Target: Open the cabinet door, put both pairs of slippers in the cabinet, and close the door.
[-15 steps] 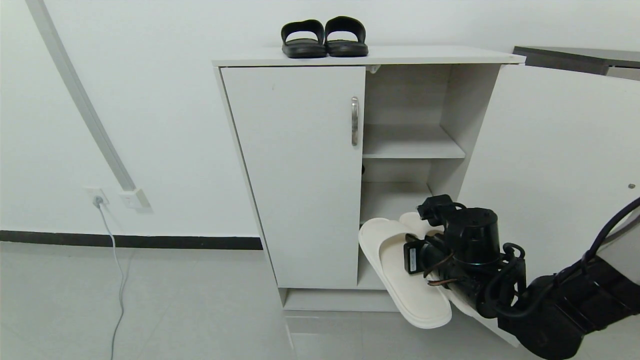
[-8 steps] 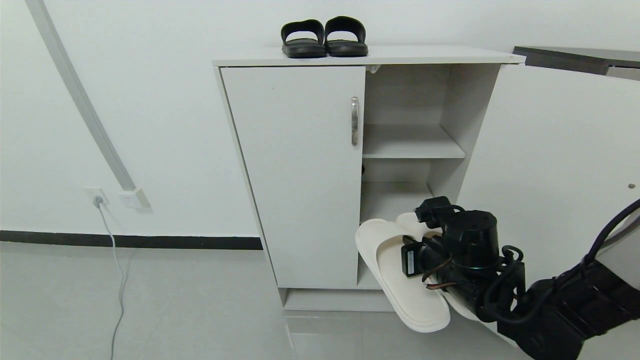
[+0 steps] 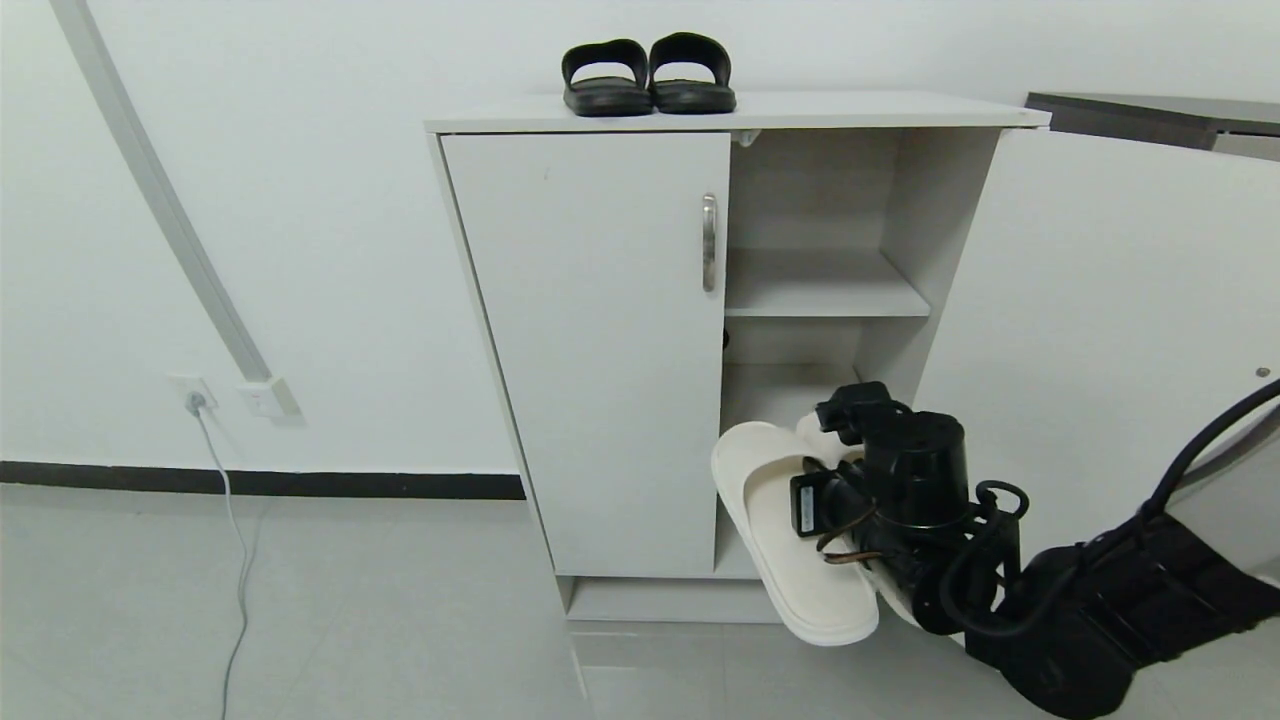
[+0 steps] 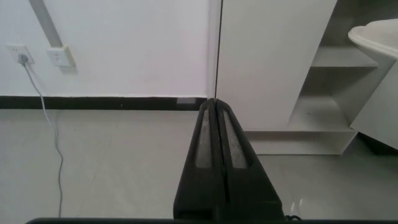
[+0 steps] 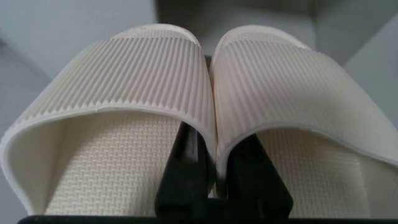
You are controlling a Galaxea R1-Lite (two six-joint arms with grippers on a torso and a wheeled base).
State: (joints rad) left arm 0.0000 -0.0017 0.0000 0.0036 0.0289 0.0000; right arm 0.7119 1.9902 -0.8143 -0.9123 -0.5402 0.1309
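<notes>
In the head view, the cabinet (image 3: 850, 108) stands against the wall with its left door (image 3: 590, 350) shut and its right door (image 3: 1100, 330) swung wide open, so you see an upper shelf (image 3: 820, 285) and a lower compartment beneath it. The black slippers (image 3: 648, 78) sit side by side on the cabinet's top, above the shut door. Your right hand (image 3: 830, 490) holds the white slippers (image 3: 790, 530) together as a pair in front of the lower compartment. They are tilted, toes up at the opening and heels hanging lower, off the floor (image 3: 350, 620). You cannot tell whether the toes are already past the cabinet's front edge.

In the left wrist view, your left hand (image 4: 216, 134) has its fingers pressed flat together with nothing between them. It is above the floor, facing the shut door and well apart from it. A wall socket (image 4: 18, 55) with a cable (image 4: 46, 118) shows off to one side.

In the right wrist view, the two ribbed straps of the white slippers touch each other. The hand's fingers (image 5: 186, 162) are clamped on the straps' adjoining inner edges — one grip for both slippers.
</notes>
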